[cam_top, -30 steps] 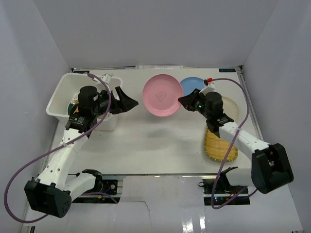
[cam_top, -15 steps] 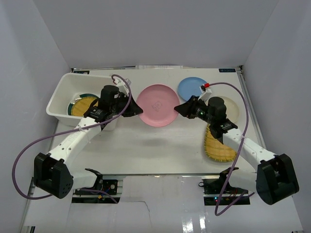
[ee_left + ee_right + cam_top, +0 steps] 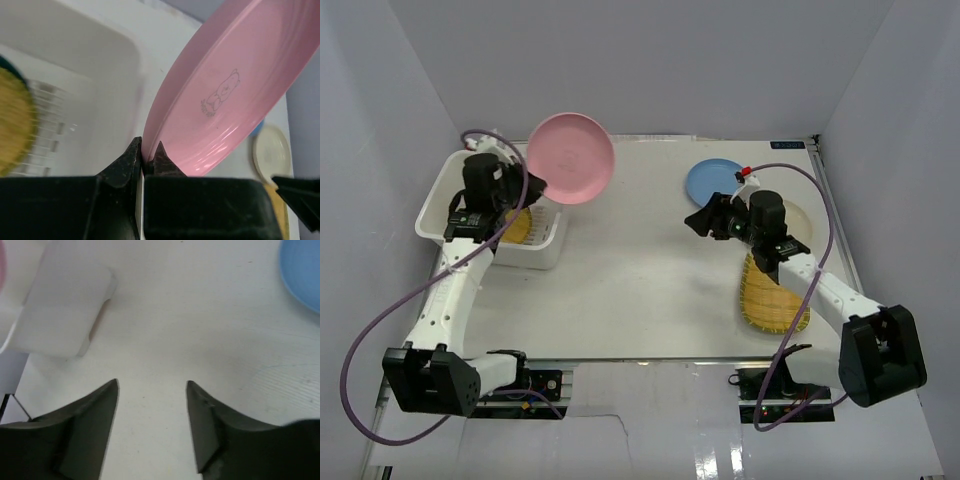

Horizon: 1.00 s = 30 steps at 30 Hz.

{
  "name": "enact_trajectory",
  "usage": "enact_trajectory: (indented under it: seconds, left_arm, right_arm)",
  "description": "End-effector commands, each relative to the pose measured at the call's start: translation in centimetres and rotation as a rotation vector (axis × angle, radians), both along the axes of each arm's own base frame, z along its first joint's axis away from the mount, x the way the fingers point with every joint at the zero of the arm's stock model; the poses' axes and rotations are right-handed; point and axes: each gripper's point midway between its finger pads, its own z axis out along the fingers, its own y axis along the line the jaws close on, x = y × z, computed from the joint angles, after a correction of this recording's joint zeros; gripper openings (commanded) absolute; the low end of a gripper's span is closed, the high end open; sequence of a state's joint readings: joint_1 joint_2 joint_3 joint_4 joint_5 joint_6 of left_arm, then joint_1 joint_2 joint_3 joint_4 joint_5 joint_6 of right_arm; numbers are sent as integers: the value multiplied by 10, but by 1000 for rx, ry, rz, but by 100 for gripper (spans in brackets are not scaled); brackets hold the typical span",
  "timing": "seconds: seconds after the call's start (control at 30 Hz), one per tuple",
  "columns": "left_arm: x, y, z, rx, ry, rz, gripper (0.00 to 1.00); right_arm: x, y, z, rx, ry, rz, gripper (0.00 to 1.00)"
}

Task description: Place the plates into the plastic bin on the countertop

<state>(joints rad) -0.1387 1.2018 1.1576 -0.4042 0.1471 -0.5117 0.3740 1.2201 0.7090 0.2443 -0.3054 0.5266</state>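
White countertop (image 3: 640,285) carries the plastic bin (image 3: 432,212) at far L. Over on the R: blue plate (image 3: 710,180) toward the back, cream plate (image 3: 800,222) just beside it, yellow woven plate (image 3: 770,302) nearer the front.

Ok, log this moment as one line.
left gripper: shut on pink plate, near plastic bin | right gripper: open, empty | blue plate: on countertop
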Motion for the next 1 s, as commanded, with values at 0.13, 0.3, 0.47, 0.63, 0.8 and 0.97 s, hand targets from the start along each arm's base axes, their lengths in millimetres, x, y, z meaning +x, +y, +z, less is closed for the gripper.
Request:
enact_trajectory:
  seconds: [0.13, 0.3, 0.47, 0.63, 0.8, 0.97]
  left_arm:
    - [-14, 121, -17, -78, 7, 434, 0]
    - [-29, 163, -38, -91, 22, 612, 0]
    - [-35, 182, -62, -101, 79, 710, 0]
    - [-28, 188, -83, -109, 137, 730, 18]
    - [-17, 183, -80, -120, 132, 683, 51]
    - [-13, 172, -57, -141, 73, 610, 83]
  right_arm:
    - [86, -59, -7, -167, -7, -289, 37]
    - [154, -94, -7, -224, -8, -398, 35]
    - [201, -136, -37, -305, 69, -453, 50]
    - [227, -168, -90, -439, 178, -505, 68]
    - [253, -192, -108, -563, 180, -529, 70]
    - [261, -201, -122, -607, 196, -501, 69]
